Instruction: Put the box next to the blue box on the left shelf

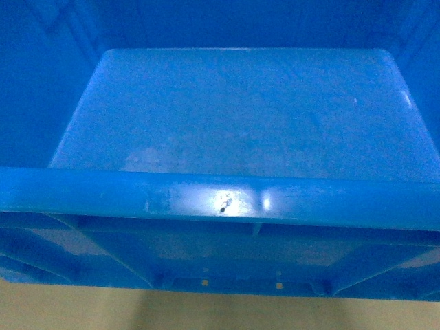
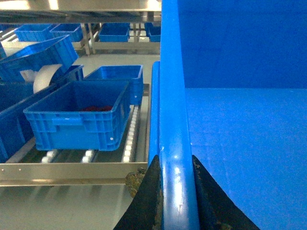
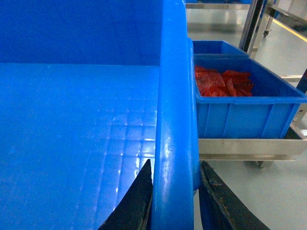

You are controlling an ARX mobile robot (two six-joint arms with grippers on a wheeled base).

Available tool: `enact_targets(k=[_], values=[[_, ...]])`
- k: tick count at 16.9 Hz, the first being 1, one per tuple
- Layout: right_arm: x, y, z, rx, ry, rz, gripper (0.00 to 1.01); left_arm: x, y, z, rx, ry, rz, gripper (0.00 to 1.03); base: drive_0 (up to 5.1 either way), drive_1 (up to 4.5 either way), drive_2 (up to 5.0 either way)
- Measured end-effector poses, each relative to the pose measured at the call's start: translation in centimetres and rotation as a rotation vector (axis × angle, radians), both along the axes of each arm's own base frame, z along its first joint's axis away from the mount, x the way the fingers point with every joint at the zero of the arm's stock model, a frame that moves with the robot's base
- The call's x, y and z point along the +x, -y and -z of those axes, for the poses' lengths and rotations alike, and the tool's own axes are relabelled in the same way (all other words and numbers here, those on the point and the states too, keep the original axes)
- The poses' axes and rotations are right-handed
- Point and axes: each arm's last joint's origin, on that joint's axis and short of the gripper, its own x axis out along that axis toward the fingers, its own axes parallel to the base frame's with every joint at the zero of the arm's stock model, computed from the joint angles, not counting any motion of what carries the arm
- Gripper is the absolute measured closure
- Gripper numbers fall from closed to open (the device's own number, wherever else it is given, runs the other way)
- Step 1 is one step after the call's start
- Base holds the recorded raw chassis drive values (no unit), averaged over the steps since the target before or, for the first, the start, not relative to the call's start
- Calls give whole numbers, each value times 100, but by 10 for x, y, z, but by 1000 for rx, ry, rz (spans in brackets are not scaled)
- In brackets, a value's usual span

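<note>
While the head view is filled almost wholly by the blue crate (image 1: 247,117), its thick rolled rim runs across the lower part of the picture with a small dark speck (image 1: 223,201) near the middle, ribbed outer wall below and smooth floor beyond. The left gripper (image 2: 176,191) is clamped on the crate's left rim, one dark finger on each side of it. The right gripper (image 3: 175,191) grips the opposite rim likewise, fingers inside and outside the wall. To the left, a roller shelf (image 2: 72,170) carries a blue bin (image 2: 79,115) with something red in it. To the right, another blue bin (image 3: 244,103) on a metal rack holds red packets (image 3: 223,82).
</note>
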Motion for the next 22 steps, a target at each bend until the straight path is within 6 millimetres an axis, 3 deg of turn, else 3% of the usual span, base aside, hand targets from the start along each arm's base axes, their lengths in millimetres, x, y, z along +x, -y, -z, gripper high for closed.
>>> enact_targets(k=[22], values=[[0,0,1,-1,-2,0,81,0,0,1,0,-2,1,94,0,0,0]])
